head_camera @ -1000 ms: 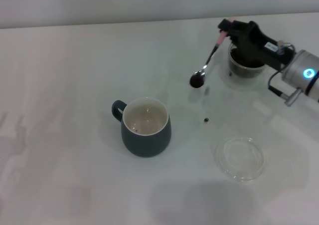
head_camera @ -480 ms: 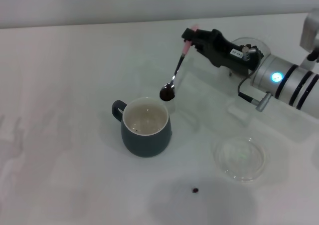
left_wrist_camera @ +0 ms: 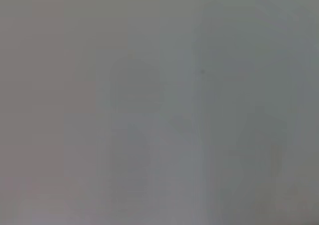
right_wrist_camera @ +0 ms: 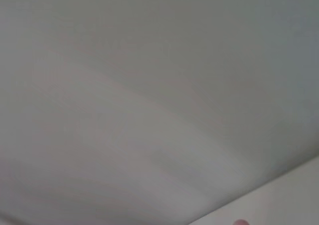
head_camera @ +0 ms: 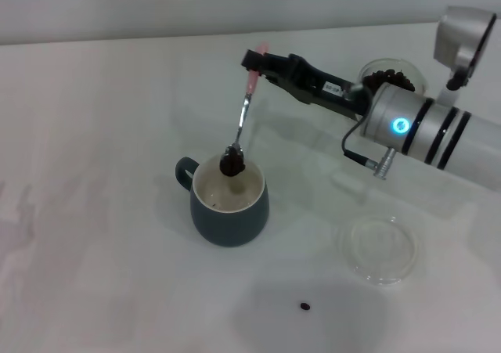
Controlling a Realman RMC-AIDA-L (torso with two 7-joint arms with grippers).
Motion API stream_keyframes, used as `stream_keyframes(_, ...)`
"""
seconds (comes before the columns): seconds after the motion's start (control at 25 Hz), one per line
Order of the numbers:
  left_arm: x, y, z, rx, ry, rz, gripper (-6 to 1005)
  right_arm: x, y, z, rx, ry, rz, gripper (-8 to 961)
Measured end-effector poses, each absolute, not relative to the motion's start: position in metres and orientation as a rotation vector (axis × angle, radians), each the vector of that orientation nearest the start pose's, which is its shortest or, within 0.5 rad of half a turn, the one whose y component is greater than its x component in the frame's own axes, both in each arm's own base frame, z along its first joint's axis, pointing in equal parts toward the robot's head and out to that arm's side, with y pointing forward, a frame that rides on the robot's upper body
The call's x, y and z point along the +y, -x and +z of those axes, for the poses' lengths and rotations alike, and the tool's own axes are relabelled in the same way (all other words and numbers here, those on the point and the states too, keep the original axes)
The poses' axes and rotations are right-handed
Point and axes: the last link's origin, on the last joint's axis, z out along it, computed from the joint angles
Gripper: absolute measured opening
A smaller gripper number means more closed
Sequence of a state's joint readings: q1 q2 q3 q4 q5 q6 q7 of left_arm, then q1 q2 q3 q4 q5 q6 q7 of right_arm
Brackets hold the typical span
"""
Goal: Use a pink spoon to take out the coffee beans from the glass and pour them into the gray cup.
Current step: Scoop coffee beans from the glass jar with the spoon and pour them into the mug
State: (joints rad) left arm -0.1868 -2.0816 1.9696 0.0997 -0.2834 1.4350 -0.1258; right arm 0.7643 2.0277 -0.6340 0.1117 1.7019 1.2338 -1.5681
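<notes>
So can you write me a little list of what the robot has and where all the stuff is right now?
right gripper: shut on the pink-handled metal spoon
spoon bowl: heaped with dark coffee beans, over the mouth of the blue-gray mug
small clear glass cup: behind the right arm, beans inside
flat clear round dish: right of the mug
stray dark bean: on the white table, near the front
left arm: not in view

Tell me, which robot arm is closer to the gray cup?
Right. The right gripper holds the pink spoon with its bowl over the gray cup. The left arm isn't in any picture.
</notes>
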Motion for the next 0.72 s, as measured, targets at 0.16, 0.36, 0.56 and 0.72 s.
stream_keyframes(0.16, 0.234, 0.361, -0.012, -0.391, 1.693, -0.650, 370, 0.367, -0.224, -0.066, 1.515, 2.133, 1.295, 146)
stream_keyframes(0.36, 0.233, 0.362, -0.013, -0.395, 1.694, -0.646, 370, 0.363, -0.209, -0.063, 1.219, 2.298, 1.306, 146)
stream_keyframes(0.56, 0.232, 0.362, -0.013, -0.396, 1.693, -0.645, 370, 0.361, -0.207, -0.063, 1.119, 2.336, 1.292, 146)
stream_keyframes(0.72, 0.232, 0.362, -0.013, -0.396, 1.694, -0.645, 370, 0.361, -0.207, -0.064, 1.097, 2.344, 1.282, 146)
